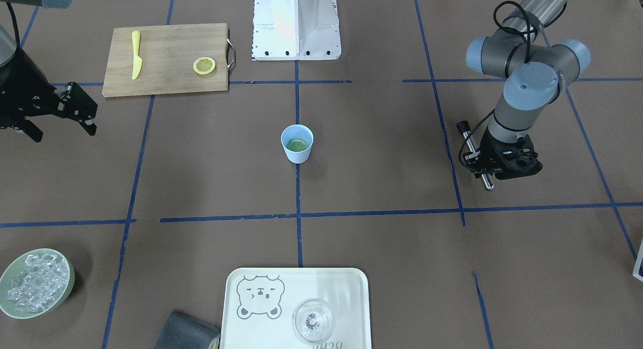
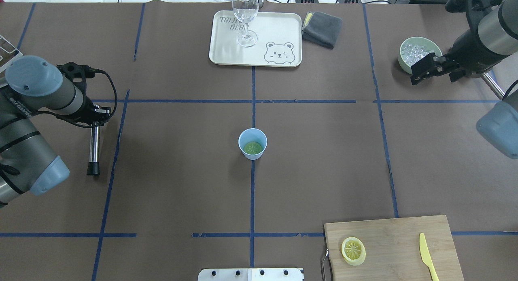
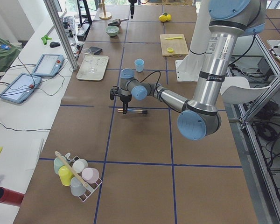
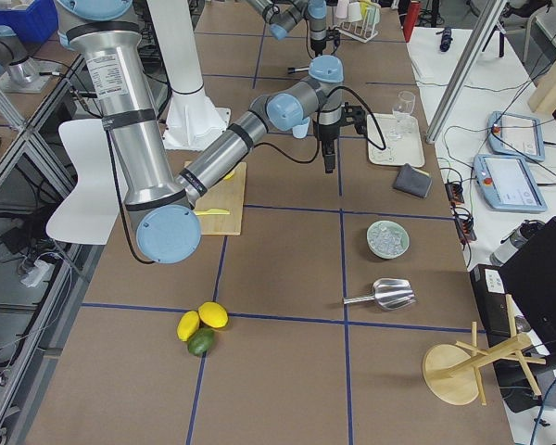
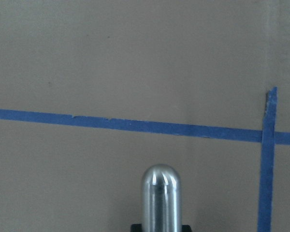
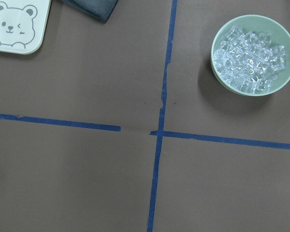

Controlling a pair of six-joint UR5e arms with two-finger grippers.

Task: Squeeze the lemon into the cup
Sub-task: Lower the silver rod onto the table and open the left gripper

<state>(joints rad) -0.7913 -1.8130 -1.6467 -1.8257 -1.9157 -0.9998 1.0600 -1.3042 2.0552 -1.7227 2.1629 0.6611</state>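
Observation:
The light-blue cup (image 1: 297,150) (image 2: 252,136) stands upright at the table's middle. One lime slice (image 1: 297,145) (image 2: 253,148) lies flat inside it on the bottom. A lemon slice lies on the wooden cutting board (image 1: 171,57). My left gripper (image 1: 480,160) (image 2: 97,113) is shut on a metal rod (image 1: 476,155) (image 2: 94,145), low over the table and far from the cup. The rod's rounded tip shows in the left wrist view (image 5: 161,195). My right gripper (image 1: 63,124) (image 2: 435,70) is open and empty, near the ice bowl.
A yellow plastic knife (image 1: 136,55) (image 2: 427,256) lies on the board. A pale green bowl of ice (image 1: 10,301) (image 6: 217,67) sits near the right gripper. A cream tray (image 2: 226,46) holds a clear glass (image 2: 246,18), beside a grey cloth (image 2: 321,28).

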